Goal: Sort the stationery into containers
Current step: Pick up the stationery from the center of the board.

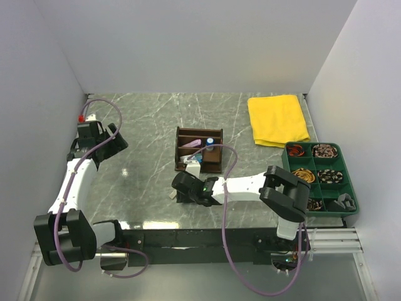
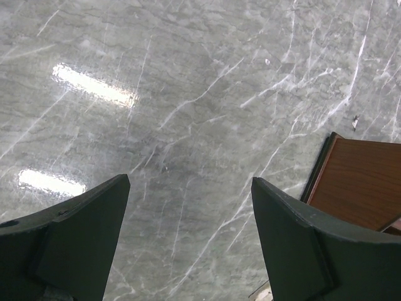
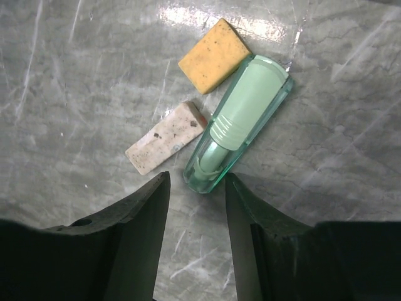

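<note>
Three pieces of stationery lie together on the marble in the right wrist view: a tan eraser (image 3: 215, 55), a pale speckled eraser (image 3: 166, 137) and a green eraser in a clear green case (image 3: 241, 122). My right gripper (image 3: 197, 182) is open just below them, and the near end of the green case reaches its fingertips without being gripped. From above, that gripper (image 1: 180, 188) sits low in front of the brown wooden organiser (image 1: 199, 150), which holds a few items. The green divided tray (image 1: 285, 164) stands at the right. My left gripper (image 2: 191, 182) is open over bare marble.
A folded yellow cloth (image 1: 277, 119) lies at the back right, beyond the tray. A corner of the organiser (image 2: 360, 182) shows at the right of the left wrist view. White walls close in the table on three sides.
</note>
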### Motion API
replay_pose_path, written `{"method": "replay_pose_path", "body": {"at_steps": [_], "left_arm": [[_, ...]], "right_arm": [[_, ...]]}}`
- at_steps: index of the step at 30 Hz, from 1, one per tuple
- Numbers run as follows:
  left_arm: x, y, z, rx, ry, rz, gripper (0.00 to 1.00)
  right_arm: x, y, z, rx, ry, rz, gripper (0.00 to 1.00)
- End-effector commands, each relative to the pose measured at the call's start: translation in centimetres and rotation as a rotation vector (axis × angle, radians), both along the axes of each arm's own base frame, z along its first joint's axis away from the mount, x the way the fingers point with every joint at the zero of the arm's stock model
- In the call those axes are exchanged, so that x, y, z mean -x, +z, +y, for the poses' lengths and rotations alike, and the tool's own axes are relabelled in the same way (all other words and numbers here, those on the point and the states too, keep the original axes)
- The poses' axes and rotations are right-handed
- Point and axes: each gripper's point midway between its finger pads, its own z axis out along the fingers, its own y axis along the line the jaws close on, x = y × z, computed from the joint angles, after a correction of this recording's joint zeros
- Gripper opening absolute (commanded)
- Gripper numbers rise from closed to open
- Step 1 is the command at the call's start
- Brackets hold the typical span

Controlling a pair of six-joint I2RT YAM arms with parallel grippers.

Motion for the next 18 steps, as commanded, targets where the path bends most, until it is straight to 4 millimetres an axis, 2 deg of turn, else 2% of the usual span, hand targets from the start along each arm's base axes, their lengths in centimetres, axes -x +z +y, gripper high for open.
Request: {"method": "replay_pose_path", "body": {"at_steps": [1,9,15,18], "left_arm": [[-0.8,1.4,0.1,0.021,-0.004,-0.057,0.85],[0.2,0.4,-0.3,0.044,-0.011,-0.041,0.85],[0.5,0.3,-0.1,0.036,0.002,-0.03,0.85],[0.4,0.3,-0.1,0.047,0.002,-0.031,0.85]], "right_arm": [[1.3,-4.3,-3.2,0.139,-0.062,0.091,0.49],[2.0,-6.4,-6.1,0.178,-0.188,0.174,0.48],[2.0,-8.6,-6.8,0.202,-0.212,0.221,0.43],[2.0,-8.8,-7.1,0.213,-0.213,0.22,0.42]]}}
